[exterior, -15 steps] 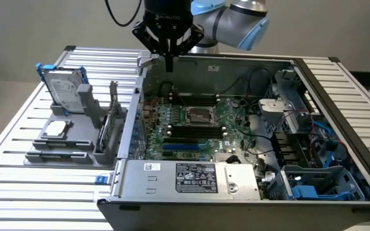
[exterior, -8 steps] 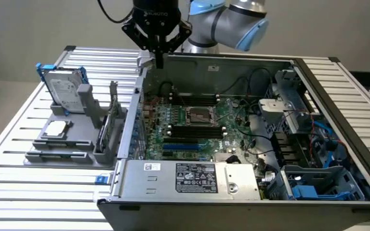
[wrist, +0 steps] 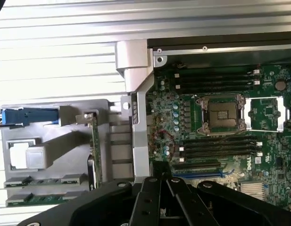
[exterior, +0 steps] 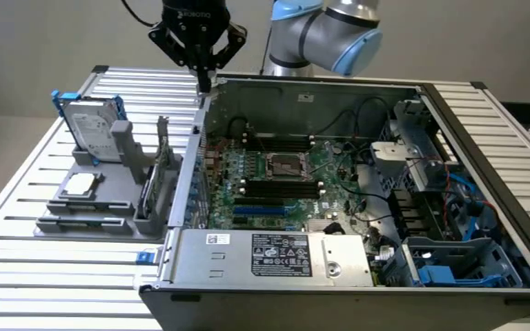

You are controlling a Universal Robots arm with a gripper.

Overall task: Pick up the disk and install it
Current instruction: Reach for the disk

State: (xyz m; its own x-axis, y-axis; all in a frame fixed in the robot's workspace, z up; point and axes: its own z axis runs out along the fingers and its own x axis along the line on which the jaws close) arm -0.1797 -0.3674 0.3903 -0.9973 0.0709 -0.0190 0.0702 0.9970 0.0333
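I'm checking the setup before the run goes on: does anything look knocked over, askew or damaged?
Nothing stands out. The disk stands on edge in the grey holder, the computer case lies open with its boards seated, and the gripper hangs above the case's edge nearest the holder, holding nothing.

Blue-grey arm (exterior: 325,34) elbowed high, black claw (exterior: 206,83) pointing straight down, fingers pressed together

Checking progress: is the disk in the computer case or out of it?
Out. The disk stands upright in the grey holder on the table, beside the open case.
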